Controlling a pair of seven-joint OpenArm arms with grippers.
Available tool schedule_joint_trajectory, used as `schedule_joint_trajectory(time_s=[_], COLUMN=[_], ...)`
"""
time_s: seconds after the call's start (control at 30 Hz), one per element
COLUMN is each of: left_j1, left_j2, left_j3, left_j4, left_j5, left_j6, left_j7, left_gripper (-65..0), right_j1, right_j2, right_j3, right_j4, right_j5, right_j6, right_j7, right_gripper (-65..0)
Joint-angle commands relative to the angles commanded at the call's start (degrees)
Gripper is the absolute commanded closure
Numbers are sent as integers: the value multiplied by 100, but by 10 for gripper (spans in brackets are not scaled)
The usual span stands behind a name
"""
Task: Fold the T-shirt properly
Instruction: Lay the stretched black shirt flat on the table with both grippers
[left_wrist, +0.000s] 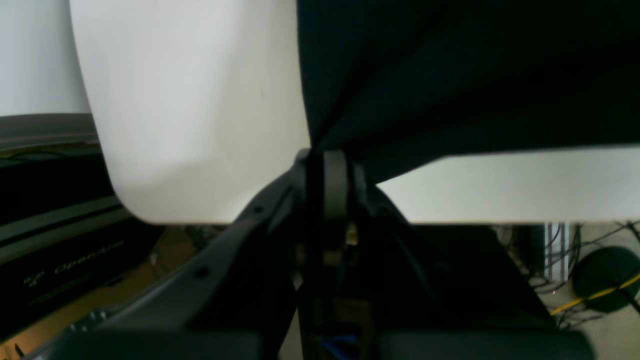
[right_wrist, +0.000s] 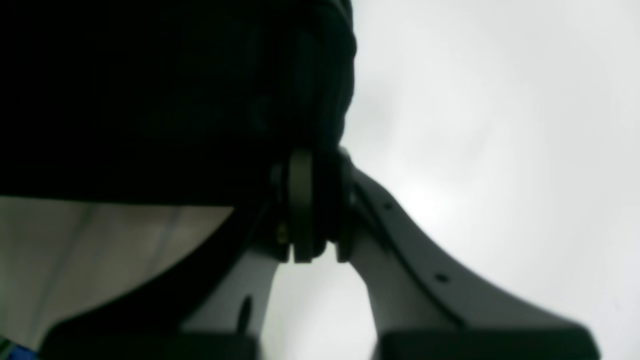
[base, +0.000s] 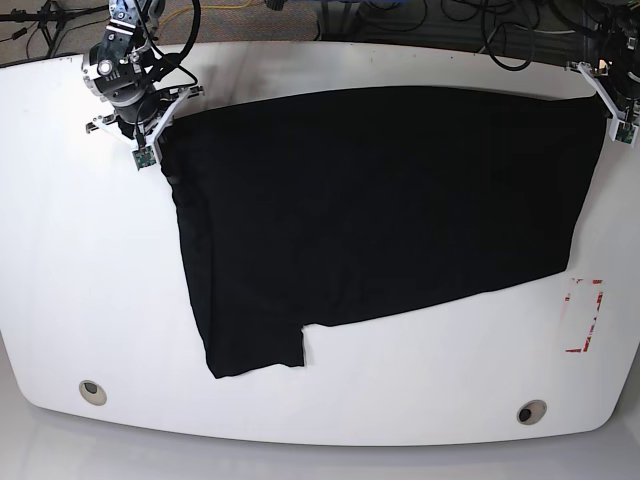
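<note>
Stretching across the white table (base: 80, 280), the black T-shirt (base: 380, 200) fills the middle of the base view — one sleeve reaching toward the lower left. Both grippers pinch its upper corners: the right gripper (base: 150, 125) at the upper left, the left gripper (base: 605, 105) at the upper right, fingers clamped on cloth.

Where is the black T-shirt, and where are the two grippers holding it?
T-shirt (base: 380, 200): base view, middle of the spread cloth.
Right gripper (base: 150, 125): base view, at the shirt's corner on the picture's left.
Left gripper (left_wrist: 327, 165): left wrist view, fingertips pinching the shirt's edge.
</note>
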Motion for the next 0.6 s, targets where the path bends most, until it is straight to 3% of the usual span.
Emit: schedule_joint_trajectory(time_s=[0.17,0.5,0.6], left_j1=[114,211,211], left_j2=[44,44,44], left_j3=[-396,-607,-598], left_j4=[0,0,0], left_j5=[9,0,0], left_j6=[0,0,0], left_j7=[0,0,0], left_gripper=[0,0,0], right_j1=[-53,-132,-141], right_j2=[-211,-440,-457], right_j3=[176,176,167], right_j4=[-18,-18,-18], right_j5=[-9,-35,-35], right_j6=[0,0,0], right_j7=[35,44,44], right_gripper=[-2,-6,-59])
